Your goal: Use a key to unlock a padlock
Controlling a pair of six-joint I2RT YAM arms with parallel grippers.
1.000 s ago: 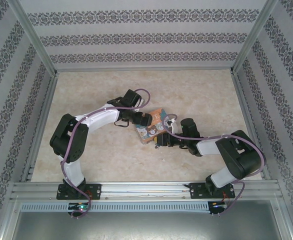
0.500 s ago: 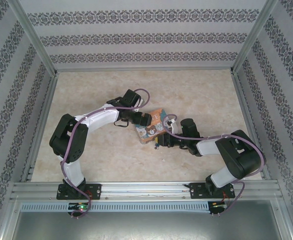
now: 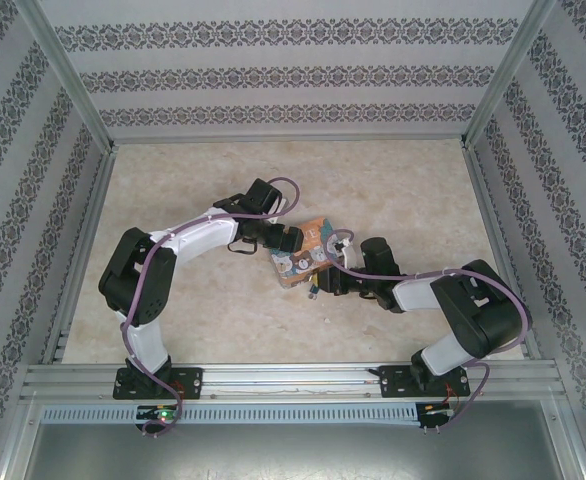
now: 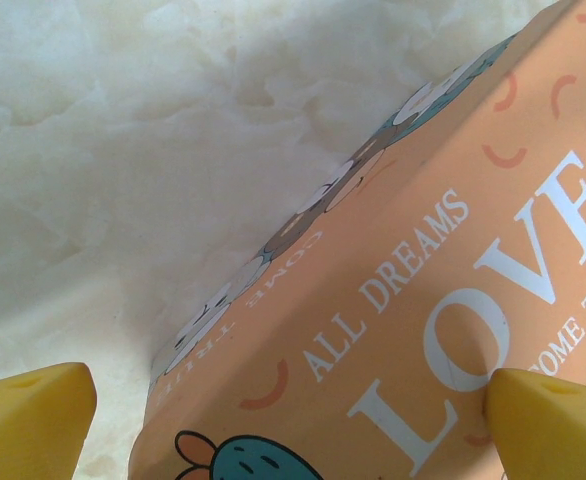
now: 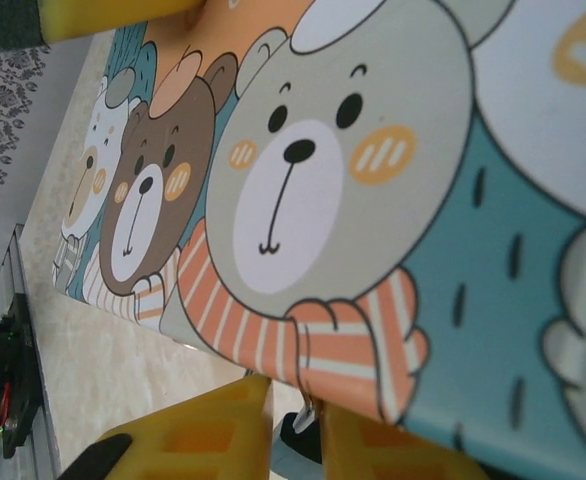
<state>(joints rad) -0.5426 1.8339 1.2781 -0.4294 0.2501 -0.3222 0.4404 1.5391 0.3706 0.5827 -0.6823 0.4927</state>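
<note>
From above, we see the picture box lying flat on the pale stone-patterned table, with both arms reaching in to it. The left gripper sits at the box's far left edge, and the right gripper at its near corner. What seems to be the padlock is just visible from up here, a small shape below the box's near edge, beside the right gripper's fingers.

On the left wrist camera, the left gripper is spread wide and grasps nothing. One yellow fingertip hangs over the table just beside the box, and the other is over its orange "LOVE" face.

On the right wrist camera, the right gripper has its yellow fingers drawn nearly together just below the box's bear-printed side. In the narrow gap sits a small grey-blue shape with a thin silvery bit above it, seemingly the padlock. We cannot tell whether the fingers actually pinch it.
</note>
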